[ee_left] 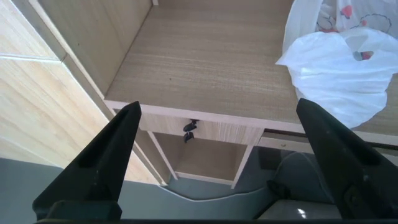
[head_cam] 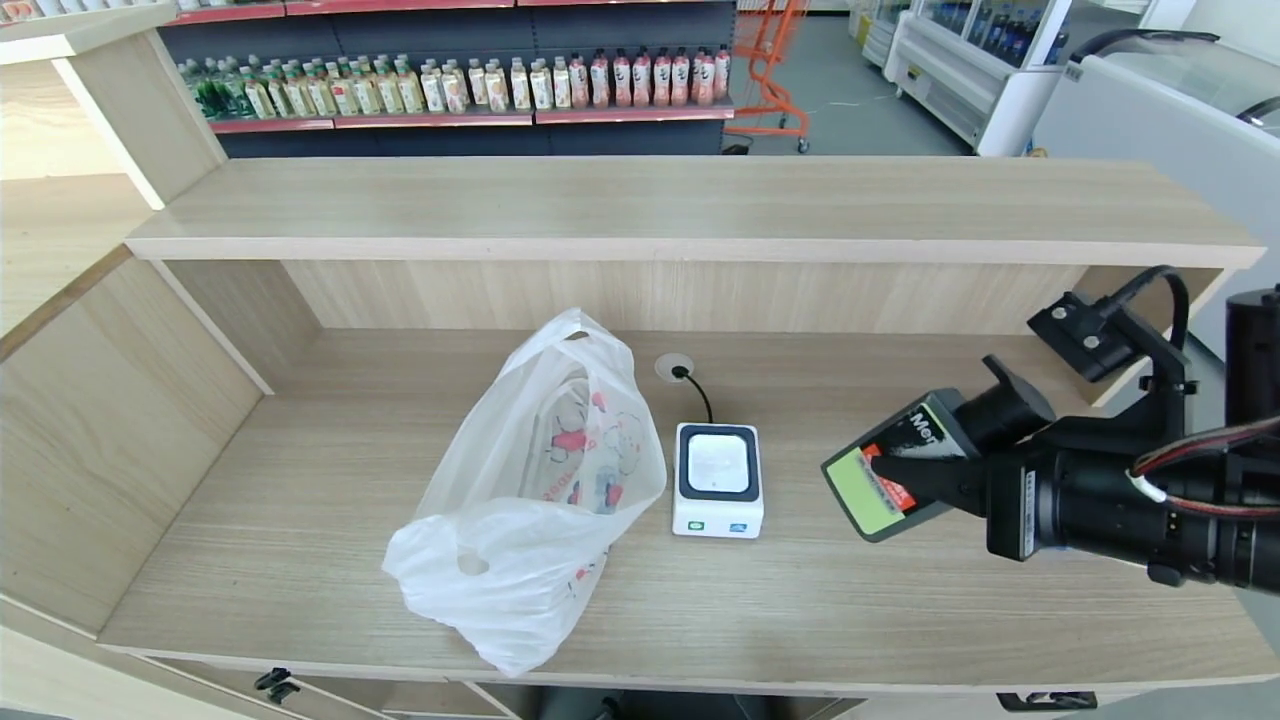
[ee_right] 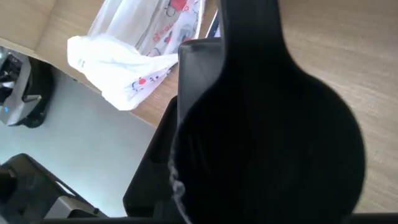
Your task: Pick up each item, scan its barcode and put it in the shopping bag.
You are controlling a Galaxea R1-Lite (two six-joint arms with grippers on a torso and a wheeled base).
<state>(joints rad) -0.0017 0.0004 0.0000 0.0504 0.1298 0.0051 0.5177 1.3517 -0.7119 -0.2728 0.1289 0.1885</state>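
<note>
My right gripper (head_cam: 925, 455) is shut on a dark pump bottle with a green end and a red label, held above the counter just right of the white barcode scanner (head_cam: 717, 478). The bottle's green end faces the scanner. In the right wrist view the dark bottle (ee_right: 199, 68) blocks most of the picture. A white plastic shopping bag (head_cam: 540, 480) with red prints lies left of the scanner, its mouth open upward; the bag (ee_left: 345, 68) also shows in the left wrist view. My left gripper (ee_left: 221, 158) hangs open higher than the counter's front edge, holding nothing.
The wooden counter (head_cam: 300, 520) has a raised back ledge (head_cam: 680, 210) and a side wall on the left (head_cam: 110, 420). The scanner's cable runs to a grommet hole (head_cam: 674, 367) behind it. A drawer with a black latch (ee_left: 189, 129) sits under the counter front.
</note>
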